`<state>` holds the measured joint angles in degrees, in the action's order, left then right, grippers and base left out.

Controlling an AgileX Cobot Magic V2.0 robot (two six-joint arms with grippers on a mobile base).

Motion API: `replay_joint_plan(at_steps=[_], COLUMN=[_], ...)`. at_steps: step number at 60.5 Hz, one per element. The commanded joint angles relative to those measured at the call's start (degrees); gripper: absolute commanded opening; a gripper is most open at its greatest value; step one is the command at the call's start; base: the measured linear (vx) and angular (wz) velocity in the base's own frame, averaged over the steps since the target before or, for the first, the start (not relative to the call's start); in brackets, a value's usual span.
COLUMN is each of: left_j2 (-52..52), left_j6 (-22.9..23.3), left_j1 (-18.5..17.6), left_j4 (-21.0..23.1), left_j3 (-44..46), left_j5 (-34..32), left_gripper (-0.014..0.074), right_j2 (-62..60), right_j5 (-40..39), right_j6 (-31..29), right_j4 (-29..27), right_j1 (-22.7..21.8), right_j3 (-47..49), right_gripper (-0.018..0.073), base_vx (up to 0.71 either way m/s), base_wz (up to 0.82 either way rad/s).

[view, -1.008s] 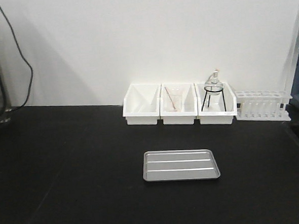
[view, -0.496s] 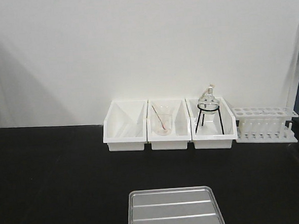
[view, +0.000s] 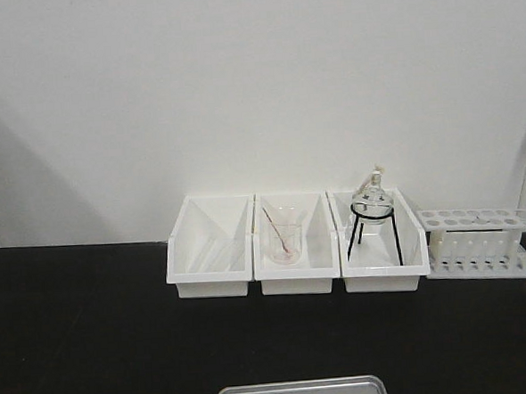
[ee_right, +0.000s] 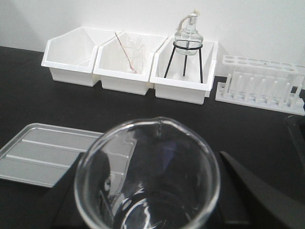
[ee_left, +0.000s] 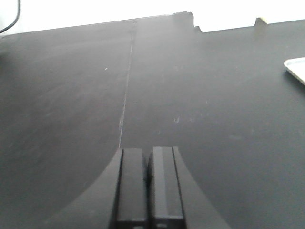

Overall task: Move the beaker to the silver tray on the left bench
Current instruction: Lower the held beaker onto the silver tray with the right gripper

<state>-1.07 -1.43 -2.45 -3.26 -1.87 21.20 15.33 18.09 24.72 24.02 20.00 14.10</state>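
So the right pincer (ee_right: pixel 152 202) is clamped on the beaker (ee_right: pixel 147 167), a dark finger (ee_right: pixel 250 191) on each side of the glass. The wrist cam looks at a slant into its open rim. It's clear and I don't see anything in it. The arm points toward the back wall and tips down a bit. From that view the beaker overlaps the right end of the silver tray (ee_right: pixel 43 152), which lies flat on the black counter (view: pixel 94 350). I can't tell how high the beaker is, or if it's really over the tray or just beside it.

The left pincer (ee_left: pixel 147 188) is squeezed together with nothing in it, its 2 fingers (ee_left: pixel 132 186) side by side with barely a slit between them. That arm sits low and reaches out level over bare counter. Only a corner of the tray shows at the far right of its view, well apart from it.

At the back, against the white wall (view: pixel 239 91), there are 3 white bins (view: pixel 299 280) in a row. The left 1 looks empty. The middle 1 has a pink-stained glass (view: pixel 283 240) with a rod (view: pixel 277 230) leaning in it. The right 1 has a round flask (view: pixel 371 197) on a black tripod stand (view: pixel 356 236). A white test tube rack (view: pixel 483 246) sits just right of the bins.
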Motion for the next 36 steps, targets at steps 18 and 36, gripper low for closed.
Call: replay_joint_plan(at_steps=[18, 36], left_j2=[-0.41, -0.41], left_j6=[0.10, 0.10], left_j1=[-0.45, -0.45], left_j4=[0.15, 0.15], left_j3=[-1.14, -1.14], left_j5=[-4.31, -4.31], left_gripper=[0.0001, 0.0001], right_j2=[0.47, 0.47], right_j5=[-4.54, -5.89], right_j6=[-0.23, -0.22], right_j4=[1.28, 1.04], right_j1=[-0.40, -0.40], right_j3=[1.79, 1.79], right_gripper=[-0.0011, -0.0011], base_vx=[0.05, 0.00], base_wz=[-0.04, 0.00])
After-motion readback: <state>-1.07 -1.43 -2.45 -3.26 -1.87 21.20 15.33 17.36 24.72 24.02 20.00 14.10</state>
